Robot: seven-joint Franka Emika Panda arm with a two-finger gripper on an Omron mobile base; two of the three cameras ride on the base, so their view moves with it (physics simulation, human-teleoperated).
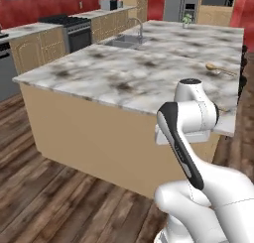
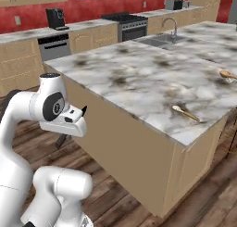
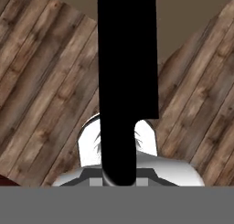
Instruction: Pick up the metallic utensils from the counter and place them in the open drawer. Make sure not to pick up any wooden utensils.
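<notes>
A black knife (image 3: 127, 72), one of the metallic utensils, runs up the middle of the hand view from my gripper (image 3: 119, 173), which is shut on its near end. Behind it lie wooden floor planks and a tan cabinet face. In the right base view the hand hangs beside the marble counter (image 2: 139, 78), off its near-left side, with the dark knife (image 2: 60, 140) sticking down below it. On the counter lie the wooden utensils: a thin tan stick with a pale head (image 2: 185, 112) and a brown spoon (image 2: 227, 74), also seen as the spoon (image 1: 218, 68). The open drawer is out of view.
The island counter (image 1: 124, 68) holds a sink with a faucet (image 2: 169, 29) at its far side. A stove (image 2: 127, 24), dishwasher (image 2: 54, 45) and coffee machine (image 2: 55, 17) line the back wall. Wooden floor (image 1: 54, 197) surrounds the island.
</notes>
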